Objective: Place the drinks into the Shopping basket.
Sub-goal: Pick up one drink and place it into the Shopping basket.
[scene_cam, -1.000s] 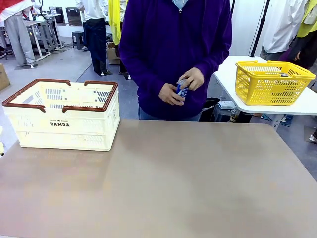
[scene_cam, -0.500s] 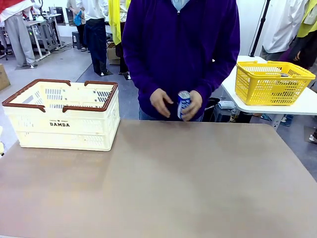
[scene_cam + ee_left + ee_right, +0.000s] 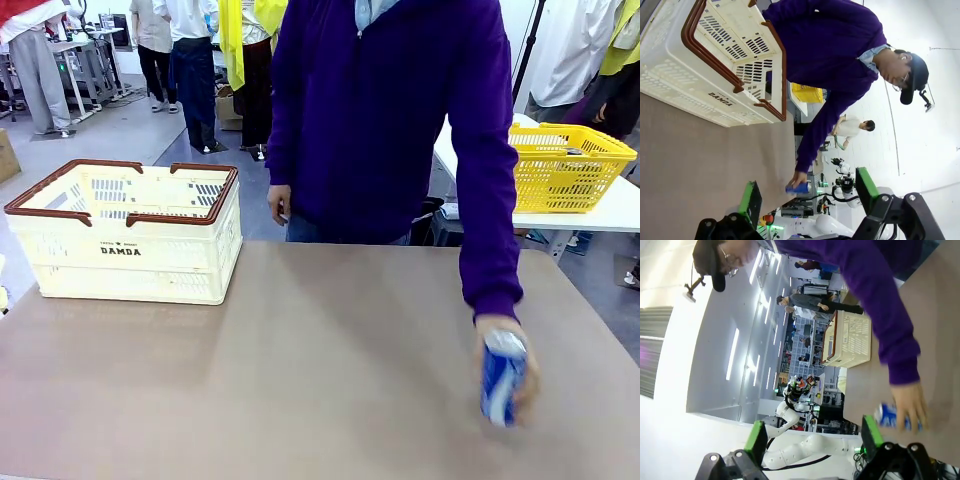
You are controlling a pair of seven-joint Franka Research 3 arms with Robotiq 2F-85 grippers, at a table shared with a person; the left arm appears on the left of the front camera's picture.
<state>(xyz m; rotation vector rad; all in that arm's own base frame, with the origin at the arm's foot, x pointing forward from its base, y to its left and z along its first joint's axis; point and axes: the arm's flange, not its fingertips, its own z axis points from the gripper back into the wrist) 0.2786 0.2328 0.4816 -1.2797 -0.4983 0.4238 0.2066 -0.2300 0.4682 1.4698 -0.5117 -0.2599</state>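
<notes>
A person in a purple top reaches over the table and grips a blue can with a silver top, low at the table's right front. The can is blurred, so I cannot tell whether it touches the surface. The blue can also appears far off in the left wrist view, and closer as the blue can in the right wrist view. The cream Shopping basket with a brown rim stands at the far left of the table. My left gripper and right gripper are both open with nothing between their fingers.
The brown table is bare between the basket and the person's hand. A yellow mesh basket sits on a separate white table at the back right. The person's other hand hangs by the far table edge. Other people stand in the background.
The person has brought the blue can from waist height down and forward to the table's right front. The other hand has dropped to the side.
</notes>
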